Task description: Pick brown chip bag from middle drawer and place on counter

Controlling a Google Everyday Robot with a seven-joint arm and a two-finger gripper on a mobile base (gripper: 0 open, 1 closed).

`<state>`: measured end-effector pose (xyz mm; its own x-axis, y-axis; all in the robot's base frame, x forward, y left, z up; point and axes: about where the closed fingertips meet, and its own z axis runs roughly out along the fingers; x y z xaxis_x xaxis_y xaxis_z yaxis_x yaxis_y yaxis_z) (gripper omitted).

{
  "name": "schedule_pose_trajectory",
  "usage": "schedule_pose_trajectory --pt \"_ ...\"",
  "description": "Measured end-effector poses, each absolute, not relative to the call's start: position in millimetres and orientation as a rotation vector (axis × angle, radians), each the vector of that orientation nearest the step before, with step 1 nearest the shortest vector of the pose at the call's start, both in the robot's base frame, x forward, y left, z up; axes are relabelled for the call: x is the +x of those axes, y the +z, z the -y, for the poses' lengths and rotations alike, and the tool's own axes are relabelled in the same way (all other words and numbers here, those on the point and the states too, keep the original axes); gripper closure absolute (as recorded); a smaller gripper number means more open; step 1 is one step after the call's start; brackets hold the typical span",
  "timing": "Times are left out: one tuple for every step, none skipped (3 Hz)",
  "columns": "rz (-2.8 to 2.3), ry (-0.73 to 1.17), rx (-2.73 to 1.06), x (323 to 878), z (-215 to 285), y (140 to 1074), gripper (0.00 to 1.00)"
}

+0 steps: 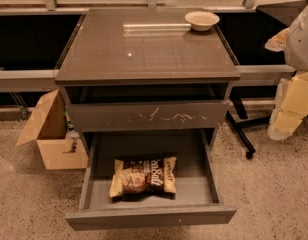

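The brown chip bag (144, 175) lies flat inside the middle drawer (149, 216), which is pulled far out toward me. The bag has a dark brown middle with white lettering and pale tan ends, and sits left of centre on the drawer's floor. The counter (144, 49) is the glossy grey-brown top of the cabinet above. My gripper (289, 109) shows as pale yellow and white parts at the right edge, level with the upper drawer, well to the right of the cabinet and far from the bag. It holds nothing that I can see.
A shallow tan bowl (202, 20) stands at the counter's back right corner. The drawer front with pale scratches (149, 115) sits above the open drawer. An open cardboard box (49, 134) stands on the speckled floor at the left. Black stand legs (244, 131) lie at the right.
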<state>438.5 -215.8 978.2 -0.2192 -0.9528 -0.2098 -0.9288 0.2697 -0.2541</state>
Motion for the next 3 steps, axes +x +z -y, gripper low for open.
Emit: schedule_pose_trajectory --pt "-2.223 -0.105 -1.720 439 216 978 0.00" --pt "-2.172 -0.016 -1.717 449 204 959 0.00" --pt "-2.113 0.123 -1.703 461 189 928 0.00"
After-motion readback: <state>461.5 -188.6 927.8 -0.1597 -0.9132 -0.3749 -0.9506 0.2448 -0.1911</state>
